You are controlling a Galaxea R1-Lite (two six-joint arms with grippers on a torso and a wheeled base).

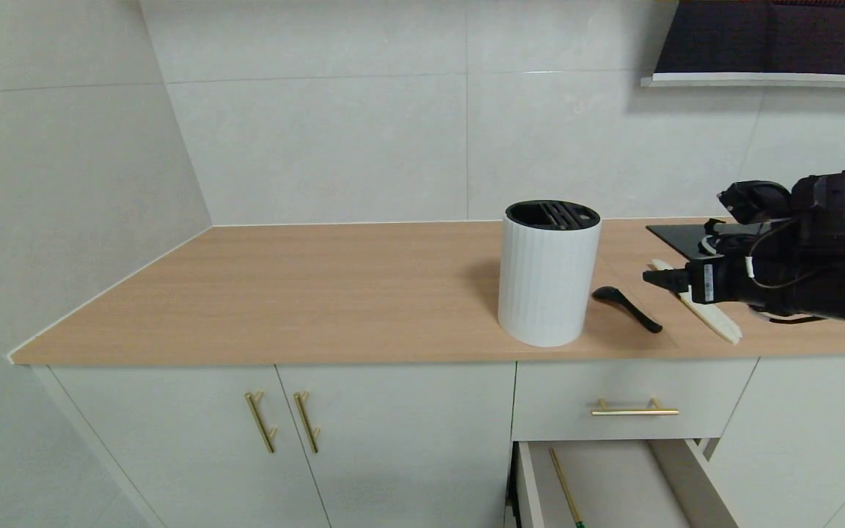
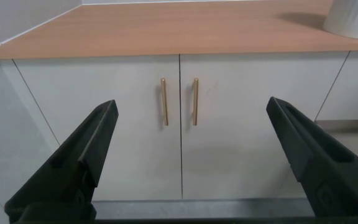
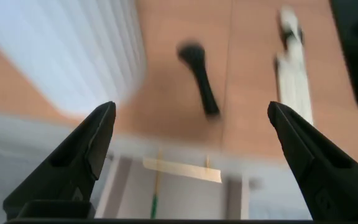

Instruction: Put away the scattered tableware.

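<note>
Grippers both spread wide, nothing held

Your right gripper [image 3: 191, 112] hangs over the front edge of the light wooden counter [image 1: 320, 293], near its right end. Its fingers are at full spread, with nothing between them and nothing touched. Through its wrist view you look down between the fingers at the glossy black spoon [image 1: 626, 306]. The spoon lies flat on the counter just beside the white ribbed cylindrical holder [image 1: 543, 286], with its bowl toward the holder and its handle angled to the front edge. The holder stands upright close to the front edge, right of the counter's middle, black slotted top facing up. Nearer the right end lies the long flat cream utensil [image 1: 708, 315], apart from the spoon and reaching almost to the front edge. In the head view the right gripper partly covers it. Behind it, toward the back edge, a black glass panel [image 1: 675, 238] lies on the counter.

Below the front edge the lower white drawer [image 1: 613, 477] is pulled out. A thin wooden chopstick with a green tip [image 1: 564, 488] lies in it, along its left side.

Your left gripper [image 2: 191, 106] sits low in front of the two white cabinet doors [image 2: 241, 130] with brass bar handles [image 2: 164, 101], under the counter's left part. Its fingers are just as wide apart and empty.
</note>
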